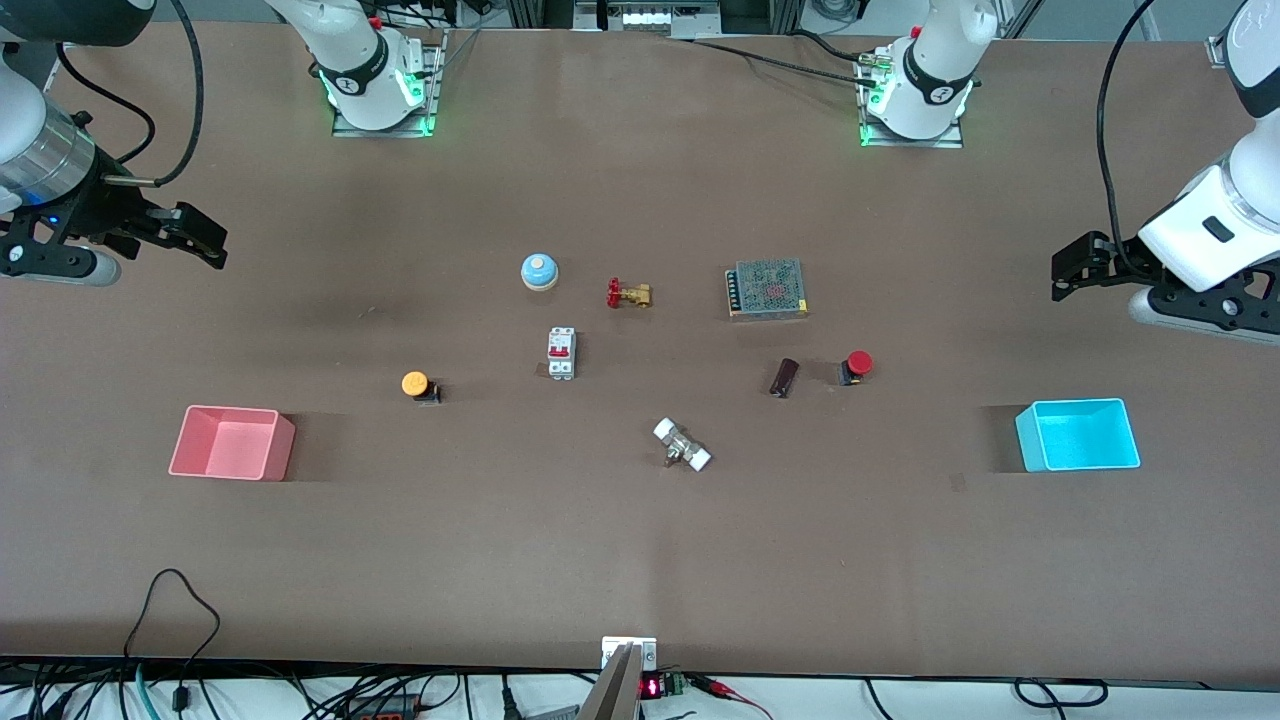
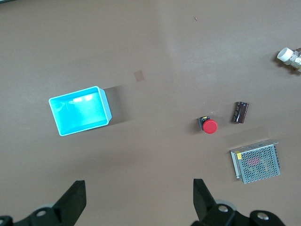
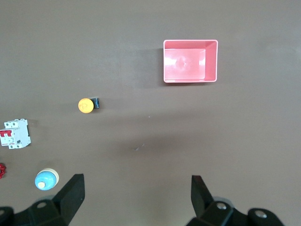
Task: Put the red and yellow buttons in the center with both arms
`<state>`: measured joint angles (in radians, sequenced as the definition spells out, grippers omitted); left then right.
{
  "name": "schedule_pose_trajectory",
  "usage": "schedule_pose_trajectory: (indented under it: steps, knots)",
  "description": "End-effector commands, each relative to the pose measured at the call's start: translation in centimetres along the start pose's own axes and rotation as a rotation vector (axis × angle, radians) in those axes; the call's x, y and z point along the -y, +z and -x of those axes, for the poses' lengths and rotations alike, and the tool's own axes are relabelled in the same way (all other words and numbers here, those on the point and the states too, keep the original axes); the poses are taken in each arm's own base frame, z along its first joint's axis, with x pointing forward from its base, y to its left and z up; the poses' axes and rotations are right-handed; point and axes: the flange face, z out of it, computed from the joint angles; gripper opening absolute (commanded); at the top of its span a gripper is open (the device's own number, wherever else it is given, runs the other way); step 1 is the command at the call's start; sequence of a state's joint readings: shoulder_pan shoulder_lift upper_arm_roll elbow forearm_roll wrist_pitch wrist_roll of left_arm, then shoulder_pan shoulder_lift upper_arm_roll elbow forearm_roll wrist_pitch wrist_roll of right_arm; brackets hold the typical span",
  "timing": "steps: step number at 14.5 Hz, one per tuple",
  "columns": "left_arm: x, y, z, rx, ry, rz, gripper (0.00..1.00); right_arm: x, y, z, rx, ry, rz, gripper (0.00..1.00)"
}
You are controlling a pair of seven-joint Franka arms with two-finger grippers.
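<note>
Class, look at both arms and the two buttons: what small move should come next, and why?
Probably each arm should swing in over its nearer button. The left gripper and right gripper both hang open and empty at the table's ends, while the red button and yellow button lie untouched, apart from the center.

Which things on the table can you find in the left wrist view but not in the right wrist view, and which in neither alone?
Only the left wrist view shows the cyan bin, the red button, the dark capacitor, the mesh-covered power supply and a white-capped fitting. Only the right wrist view shows the pink bin, the yellow button, the circuit breaker, the blue bell and a sliver of the red valve handle. Both share the brown tabletop and a pair of open fingers, left and right, holding nothing.
</note>
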<state>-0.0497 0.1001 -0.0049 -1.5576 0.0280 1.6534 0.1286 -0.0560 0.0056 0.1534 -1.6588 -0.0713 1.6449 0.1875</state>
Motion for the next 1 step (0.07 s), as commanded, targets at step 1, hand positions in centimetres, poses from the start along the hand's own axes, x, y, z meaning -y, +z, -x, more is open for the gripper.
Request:
schedule_pose_trajectory:
  steps: [1]
  knots:
    - [0.33, -1.06, 0.33, -0.019, -0.003, -0.003, 1.0, 0.05, -0.53, -0.21, 0.006, -0.001, -0.015, 1.0]
